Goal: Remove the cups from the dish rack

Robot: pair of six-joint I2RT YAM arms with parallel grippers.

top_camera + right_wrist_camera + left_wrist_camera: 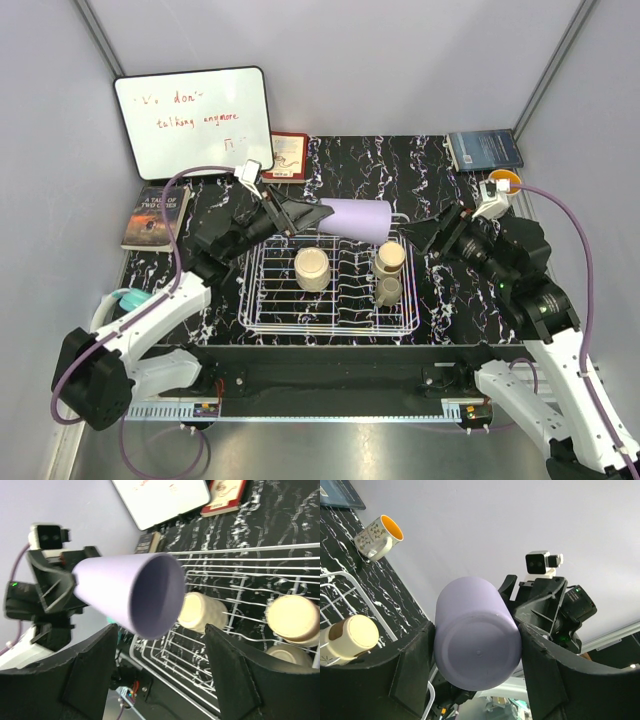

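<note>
My left gripper [318, 215] is shut on the lavender cup [360, 220] and holds it on its side above the far edge of the white dish rack [262, 300], mouth to the right. In the left wrist view the cup's base [477, 650] sits between both fingers. My right gripper [428, 236] is open and empty, facing the cup's mouth [150, 595] from a short way off. In the rack stand a cream cup [312, 268], a tan cup [389, 258] and a small one [388, 291], all upside down. No clear cup shows.
A whiteboard [195, 120] leans at the back left, with a red book [288, 155] beside it. A blue book [484, 150] and an orange-lined mug [503, 181] sit at the back right. Another book [155, 215] lies at the left.
</note>
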